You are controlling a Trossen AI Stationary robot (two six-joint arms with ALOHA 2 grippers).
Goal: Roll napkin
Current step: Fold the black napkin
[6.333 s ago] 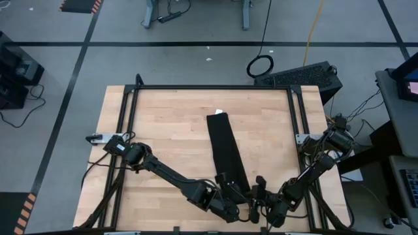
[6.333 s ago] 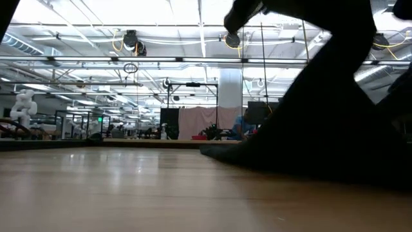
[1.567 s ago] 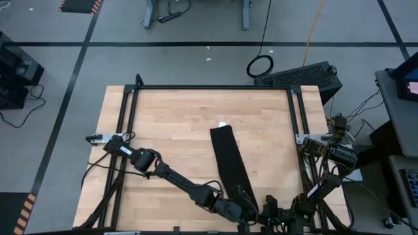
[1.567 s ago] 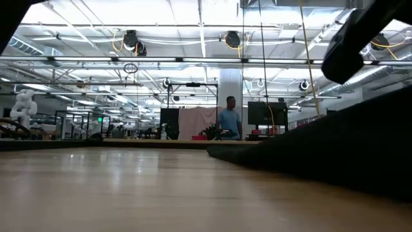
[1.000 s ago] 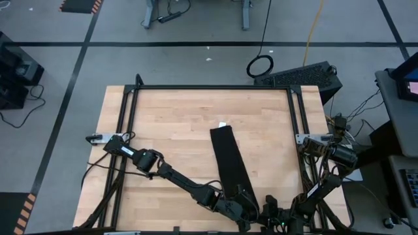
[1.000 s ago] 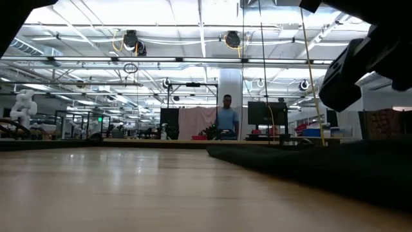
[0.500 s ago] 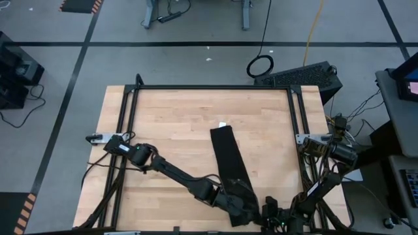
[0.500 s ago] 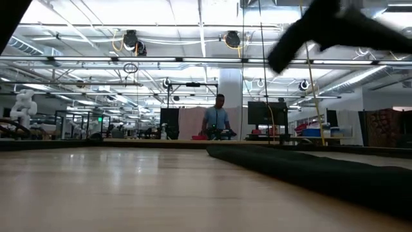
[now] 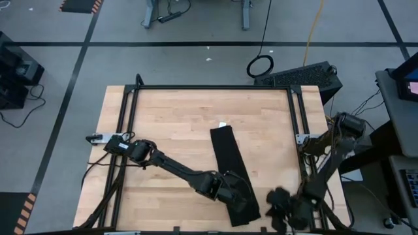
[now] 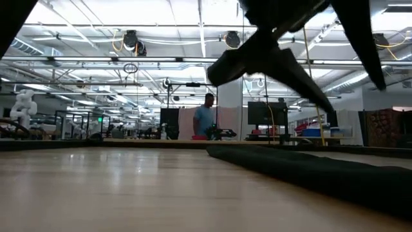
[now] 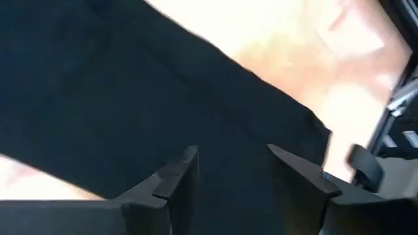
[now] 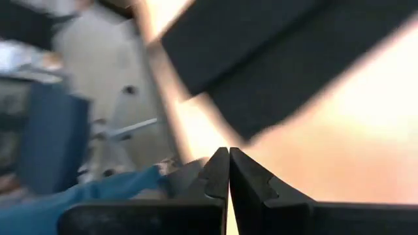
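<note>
I have the napkin point(image 9: 231, 171) lying flat as a long strip on the wooden table point(image 9: 170, 124), unrolled. My left gripper point(image 9: 243, 193) hovers over its near end, jaws spread, holding nothing. Right gripper point(image 9: 282, 207), just beside that end, is pressed together. Next I judge I must pinch that end and start turning it over.

From above, the left gripper point(image 9: 240, 196) covers part of the napkin point(image 9: 228, 160) near its front end; the right gripper point(image 9: 282, 207) is a dark smear by the table's point(image 9: 170, 117) front edge; at table height the napkin runs off the picture's right edge; a distant person point(image 10: 204, 121) stays small and indistinct.
</note>
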